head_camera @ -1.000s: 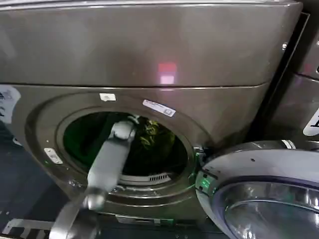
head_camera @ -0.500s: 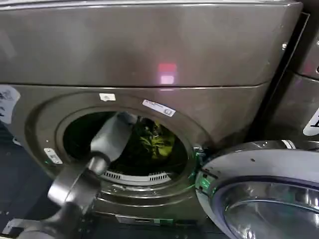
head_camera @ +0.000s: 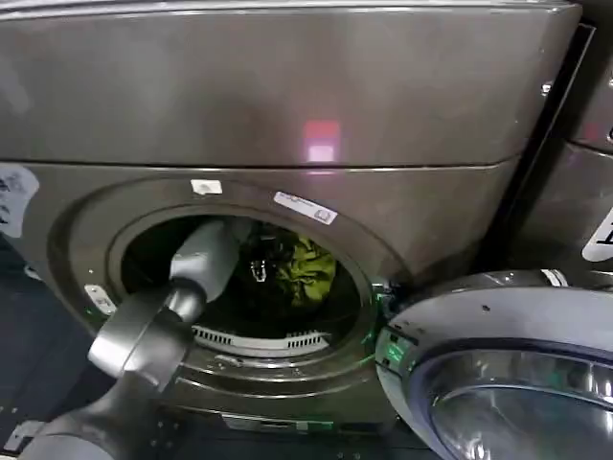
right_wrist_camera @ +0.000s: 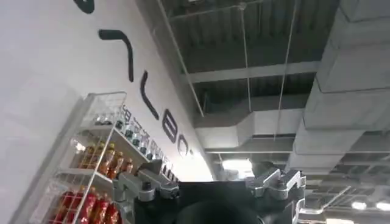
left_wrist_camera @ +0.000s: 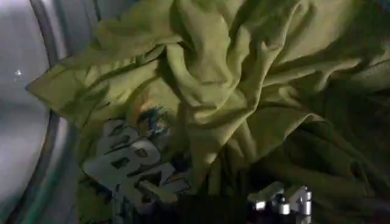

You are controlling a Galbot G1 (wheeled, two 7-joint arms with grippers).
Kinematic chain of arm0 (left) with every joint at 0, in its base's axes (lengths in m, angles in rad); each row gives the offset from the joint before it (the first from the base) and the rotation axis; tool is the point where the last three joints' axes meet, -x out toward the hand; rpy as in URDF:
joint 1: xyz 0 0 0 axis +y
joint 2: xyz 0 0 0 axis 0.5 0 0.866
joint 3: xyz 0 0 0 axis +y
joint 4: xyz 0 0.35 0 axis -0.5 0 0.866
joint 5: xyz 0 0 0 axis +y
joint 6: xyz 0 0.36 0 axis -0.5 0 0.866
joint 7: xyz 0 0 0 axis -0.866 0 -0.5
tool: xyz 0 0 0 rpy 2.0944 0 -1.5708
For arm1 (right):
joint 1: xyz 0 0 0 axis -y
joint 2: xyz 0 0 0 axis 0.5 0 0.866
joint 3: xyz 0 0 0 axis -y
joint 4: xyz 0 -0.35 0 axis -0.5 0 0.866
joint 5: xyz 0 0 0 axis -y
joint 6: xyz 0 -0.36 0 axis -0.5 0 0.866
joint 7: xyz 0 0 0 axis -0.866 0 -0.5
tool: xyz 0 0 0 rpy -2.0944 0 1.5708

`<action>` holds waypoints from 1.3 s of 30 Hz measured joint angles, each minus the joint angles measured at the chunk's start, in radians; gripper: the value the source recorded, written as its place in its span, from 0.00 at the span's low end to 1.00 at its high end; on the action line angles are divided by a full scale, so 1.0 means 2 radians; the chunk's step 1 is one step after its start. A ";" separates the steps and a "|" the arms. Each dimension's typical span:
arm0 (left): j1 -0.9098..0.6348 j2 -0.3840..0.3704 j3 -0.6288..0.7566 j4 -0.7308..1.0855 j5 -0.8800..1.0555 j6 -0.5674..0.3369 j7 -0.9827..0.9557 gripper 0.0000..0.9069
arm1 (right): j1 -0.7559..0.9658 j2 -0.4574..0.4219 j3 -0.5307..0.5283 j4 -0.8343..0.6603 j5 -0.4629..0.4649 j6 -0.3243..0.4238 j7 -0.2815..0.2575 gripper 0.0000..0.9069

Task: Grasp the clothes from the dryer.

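The left hand (head_camera: 257, 268) reaches through the porthole of the dryer (head_camera: 287, 105) in the head view, just beside the clothes (head_camera: 306, 273) lying in the drum; its fingers stand open. The door (head_camera: 498, 374) hangs open at the right. In the left wrist view the clothes (left_wrist_camera: 219, 91) lie crumpled against the drum wall (left_wrist_camera: 24, 122), the fingertips (left_wrist_camera: 283, 199) close over them. In the right wrist view the right hand (right_wrist_camera: 210, 193) points at a ceiling, beside a shelf of bottles (right_wrist_camera: 91, 164).
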 measured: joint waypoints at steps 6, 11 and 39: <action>0.001 -0.001 0.003 0.007 0.007 -0.003 0.001 0.00 | 0.000 0.002 -0.001 0.001 0.000 0.001 0.000 1.00; 0.000 -0.001 0.003 0.009 0.009 -0.007 0.005 0.00 | 0.000 0.004 -0.001 0.001 0.000 0.001 0.000 1.00; 0.161 -0.004 -0.161 -0.252 -0.335 0.011 -0.266 0.00 | 0.046 -0.006 -0.044 0.009 -0.013 0.011 0.004 1.00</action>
